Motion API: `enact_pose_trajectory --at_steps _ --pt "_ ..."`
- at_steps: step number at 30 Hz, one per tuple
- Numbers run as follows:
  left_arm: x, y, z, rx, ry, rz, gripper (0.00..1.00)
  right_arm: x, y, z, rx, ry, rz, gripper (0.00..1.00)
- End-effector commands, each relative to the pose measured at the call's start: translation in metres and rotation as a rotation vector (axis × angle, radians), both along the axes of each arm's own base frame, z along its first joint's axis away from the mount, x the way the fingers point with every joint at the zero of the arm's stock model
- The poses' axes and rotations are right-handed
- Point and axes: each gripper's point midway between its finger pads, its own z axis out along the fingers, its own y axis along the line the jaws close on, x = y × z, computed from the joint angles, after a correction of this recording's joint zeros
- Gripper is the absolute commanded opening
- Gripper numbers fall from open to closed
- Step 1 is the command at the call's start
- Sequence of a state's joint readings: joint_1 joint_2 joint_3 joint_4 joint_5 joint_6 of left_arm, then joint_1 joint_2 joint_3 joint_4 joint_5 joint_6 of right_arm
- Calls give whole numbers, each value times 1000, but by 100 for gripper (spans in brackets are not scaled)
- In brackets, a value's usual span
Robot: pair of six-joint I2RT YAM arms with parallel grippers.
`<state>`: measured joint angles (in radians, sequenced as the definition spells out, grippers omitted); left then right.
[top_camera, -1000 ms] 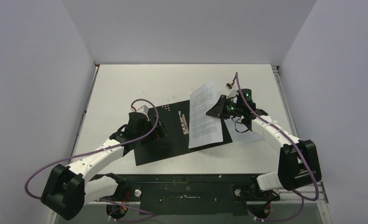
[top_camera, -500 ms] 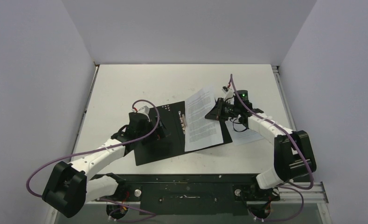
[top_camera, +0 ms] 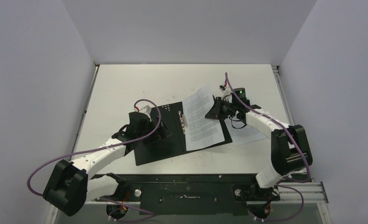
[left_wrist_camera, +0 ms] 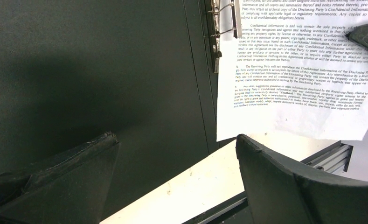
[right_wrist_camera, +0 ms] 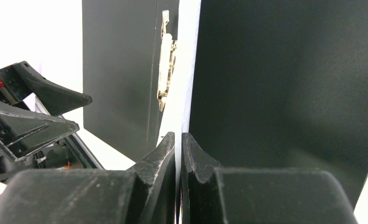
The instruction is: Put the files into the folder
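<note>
Insertion is underway: a sheet (top_camera: 198, 122) is clamped in the right end effector (right_wrist_camera: 178, 135), folder (top_camera: 163, 149) beneath it; the left end effector (left_wrist_camera: 175, 140) is spread apart. Flat lowering seems called for next.

Bright, even overhead light; soft shadows; wrist views brighter; right tool (right_wrist_camera: 178, 136) blurred close up.

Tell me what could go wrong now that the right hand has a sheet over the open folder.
1. The right hand pinches the sheet at one edge only; pushing it against the spine clip could buckle it.
2. The sheet lies skewed, overhanging the far edge of the folder, so it may end up crooked.
3. A second sheet lies under the right arm and could be swept off.
</note>
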<state>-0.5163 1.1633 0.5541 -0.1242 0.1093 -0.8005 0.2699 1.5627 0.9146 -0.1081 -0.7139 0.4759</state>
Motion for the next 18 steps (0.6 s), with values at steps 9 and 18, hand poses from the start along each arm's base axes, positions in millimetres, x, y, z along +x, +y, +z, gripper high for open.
enact_pose_trajectory --at_steps 9,18 --pt "2 -7 9 -25 -50 -44 97 13 4 -6 -167 -78 97 5" --pt "-2 -7 12 -25 -58 -68 96 13 2 -16 -306 -74 136 5"
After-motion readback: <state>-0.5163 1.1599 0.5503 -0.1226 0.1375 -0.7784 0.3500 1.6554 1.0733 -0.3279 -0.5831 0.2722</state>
